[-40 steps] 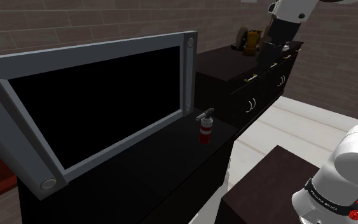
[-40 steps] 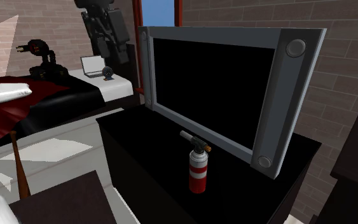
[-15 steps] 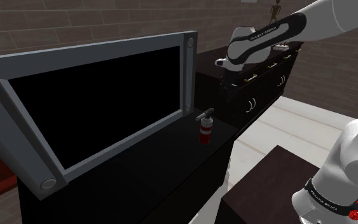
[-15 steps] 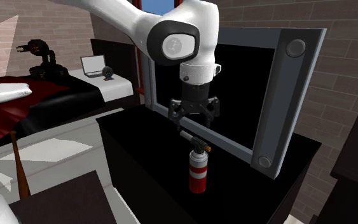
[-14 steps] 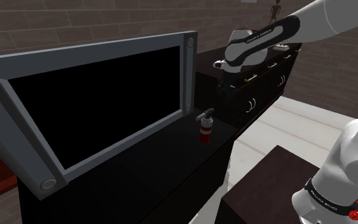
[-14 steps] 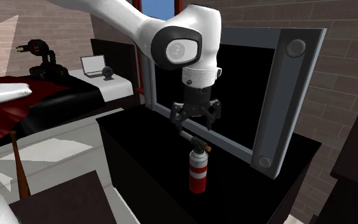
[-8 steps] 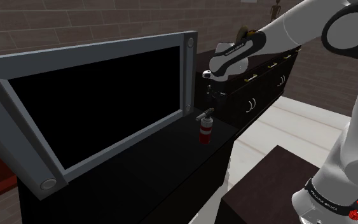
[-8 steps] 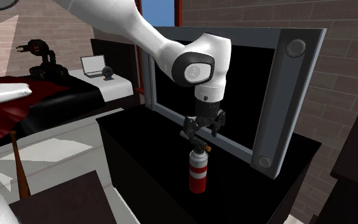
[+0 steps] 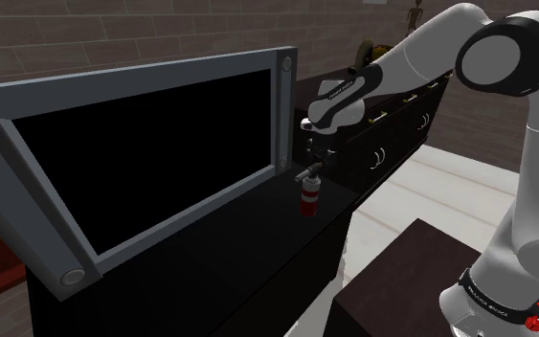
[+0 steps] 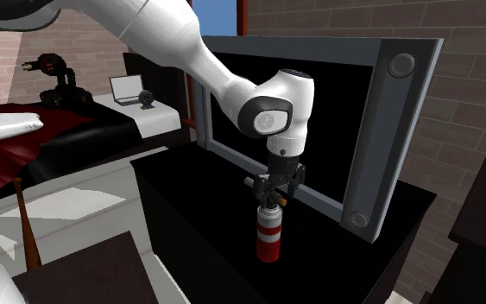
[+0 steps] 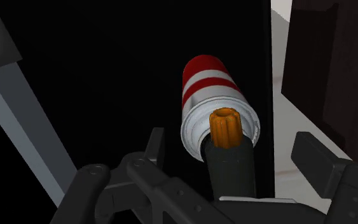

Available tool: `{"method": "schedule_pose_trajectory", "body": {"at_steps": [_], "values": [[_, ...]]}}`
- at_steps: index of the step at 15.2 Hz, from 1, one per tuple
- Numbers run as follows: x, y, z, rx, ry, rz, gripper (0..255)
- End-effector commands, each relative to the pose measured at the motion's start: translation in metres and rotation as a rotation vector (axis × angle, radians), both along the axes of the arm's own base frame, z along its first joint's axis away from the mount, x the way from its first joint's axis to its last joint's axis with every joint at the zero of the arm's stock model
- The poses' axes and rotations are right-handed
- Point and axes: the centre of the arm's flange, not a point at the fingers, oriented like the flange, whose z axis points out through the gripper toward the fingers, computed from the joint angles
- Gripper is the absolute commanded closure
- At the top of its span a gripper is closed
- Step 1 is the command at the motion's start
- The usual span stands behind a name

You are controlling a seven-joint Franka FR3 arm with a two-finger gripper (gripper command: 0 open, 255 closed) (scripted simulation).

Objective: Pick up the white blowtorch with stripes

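Right above the blowtorch (image 10: 269, 235), your gripper (image 10: 272, 192) hangs pointing straight down, its two black fingers spread apart. In the wrist view the gripper (image 11: 233, 149) straddles the torch's dark head, with one finger (image 11: 156, 144) on one side and the other well clear on the opposite side. You can see a gap between each finger and the torch, so nothing is clasped. The orange knob (image 11: 225, 126) on the head sits between the fingers, a little nearer to one of them.

The blowtorch (image 11: 212, 95) itself stands upright: a small canister banded in red and white, topped by the dark head, with a short nozzle angling up and away. From the shoulder view you find the gripper (image 9: 313, 158) just over the torch (image 9: 307, 196), the fingertips down at the level of its head, while the canister below them is free.

The torch rests on the black cabinet top (image 10: 189, 186), near that top's right end in the shoulder view. It stands just in front of the lower corner of a big grey-framed television (image 10: 396, 112), close to the frame but apart from it.

Farther out, the shoulder view shows you the television (image 9: 162, 72) on its left, and a dark dresser (image 9: 392, 129) with pale handles against the brick wall beyond the arm. In the second exterior view a bed (image 10: 68, 138) with red and black covers lies far to its left, with a small laptop (image 10: 127, 89) beside it
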Motion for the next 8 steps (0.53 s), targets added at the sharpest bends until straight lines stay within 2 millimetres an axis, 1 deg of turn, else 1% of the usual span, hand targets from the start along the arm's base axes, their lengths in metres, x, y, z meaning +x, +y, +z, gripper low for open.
{"method": "schedule_pose_trajectory", "body": {"at_steps": [1, 2, 3, 8], "values": [[0.0001, 0.0000, -0.0074, 0.000, 0.000, 0.000, 0], [0.0001, 0.0000, -0.0074, 0.000, 0.000, 0.000, 0], [0.0001, -0.0004, -0.0068, 0.000, 0.000, 0.000, 255], [0.0001, -0.0004, -0.0070, 0.000, 0.000, 0.000, 255]]}}
